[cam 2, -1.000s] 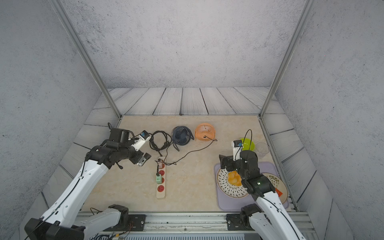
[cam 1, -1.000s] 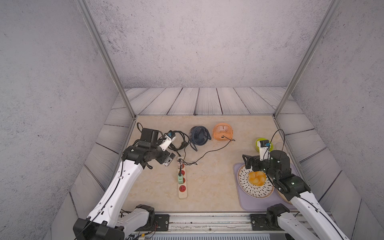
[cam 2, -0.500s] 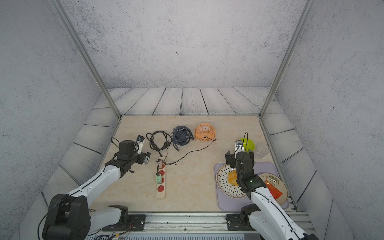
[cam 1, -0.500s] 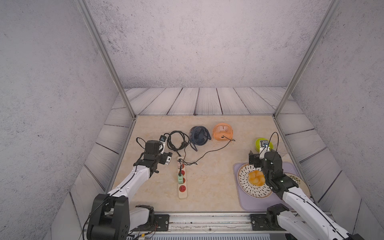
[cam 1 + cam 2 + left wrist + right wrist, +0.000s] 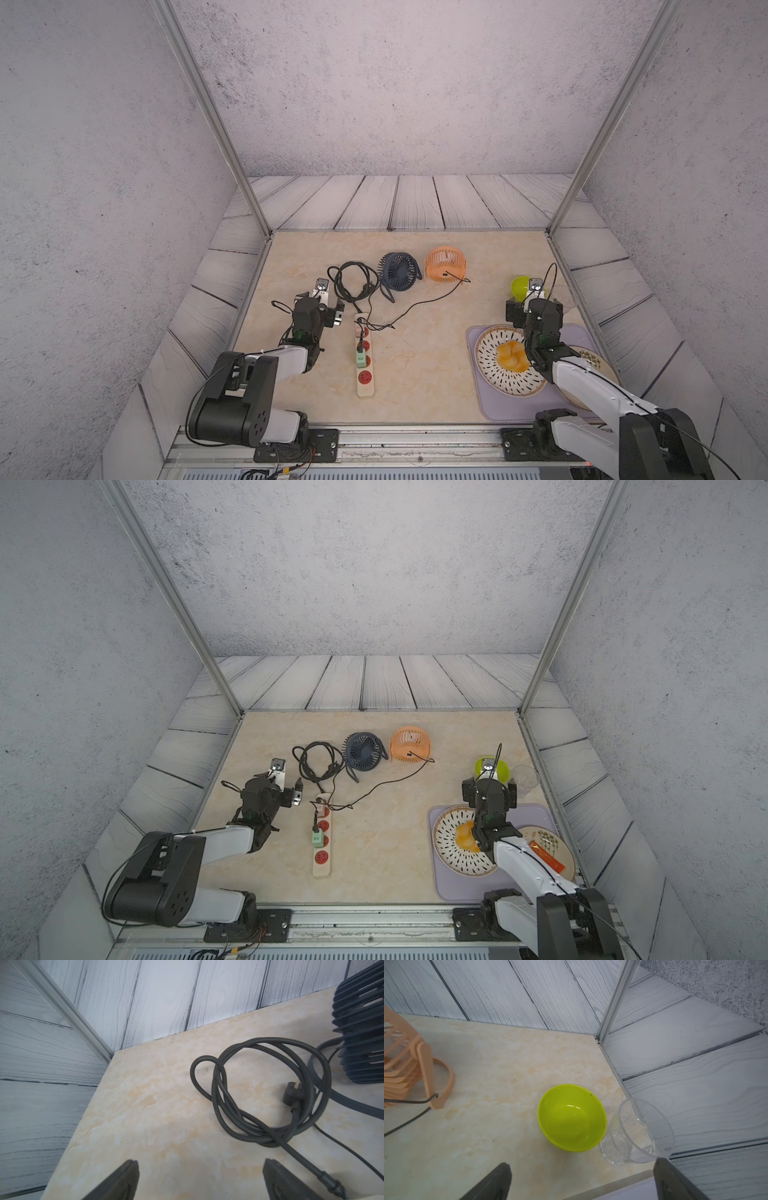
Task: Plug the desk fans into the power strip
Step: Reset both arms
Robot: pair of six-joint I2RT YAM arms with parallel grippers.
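Note:
The cream power strip (image 5: 364,391) (image 5: 322,870) lies lengthwise at left of centre, its thick black cord (image 5: 351,282) (image 5: 259,1084) coiled behind it. A green plug block (image 5: 361,360) (image 5: 317,838) sits in one red socket. A thin black cable (image 5: 419,305) runs from it to the orange desk fan (image 5: 446,265) (image 5: 398,1059). A navy desk fan (image 5: 399,272) (image 5: 361,1022) stands beside the orange one. My left gripper (image 5: 320,302) (image 5: 200,1162) is open and empty, left of the strip. My right gripper (image 5: 535,309) (image 5: 582,1163) is open and empty, far right.
A lime-green bowl (image 5: 572,1118) (image 5: 519,286) and a clear plastic cup (image 5: 641,1130) stand at the right edge. In front of them a lilac mat (image 5: 498,411) carries a patterned plate (image 5: 486,353) with orange food and a second plate (image 5: 559,845).
Both arms have folded down and drawn back toward the front rail. The left gripper has come down near the cord coil. Both grippers stayed open; strip, plug and fans have not moved.

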